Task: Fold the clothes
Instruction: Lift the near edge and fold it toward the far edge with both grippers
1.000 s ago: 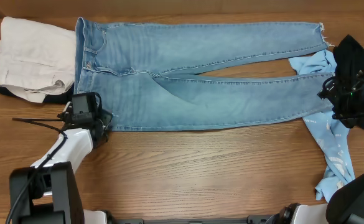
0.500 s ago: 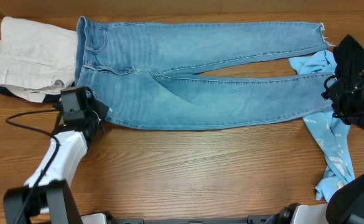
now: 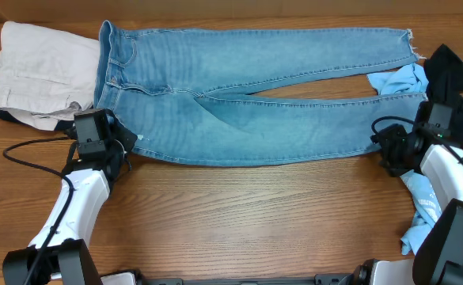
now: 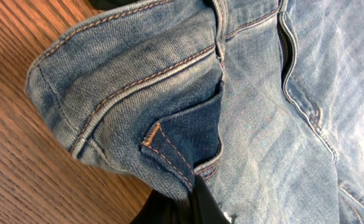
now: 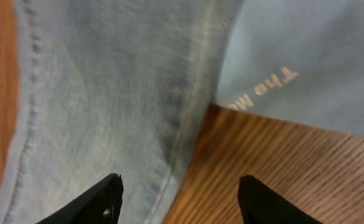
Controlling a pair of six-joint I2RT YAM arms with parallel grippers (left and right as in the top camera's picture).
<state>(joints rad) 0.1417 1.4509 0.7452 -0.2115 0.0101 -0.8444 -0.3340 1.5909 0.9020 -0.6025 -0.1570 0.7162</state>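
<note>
Two arms: left pincer [image 3: 128, 147] reaches low, clamped on jeans [image 3: 247, 79] waistband corner; right pincer [image 5: 180, 190] hovers wide over leg hem.

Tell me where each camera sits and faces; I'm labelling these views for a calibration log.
Overhead: fixed above the table, looking straight down at the jeans; both arms show, with left gripper and right gripper.
Left wrist: close over the jeans' waistband corner; one dark finger shows.
Right wrist: looks down at a leg edge, T-shirt and table; two open fingers show.
All three views share the jeans.
</note>
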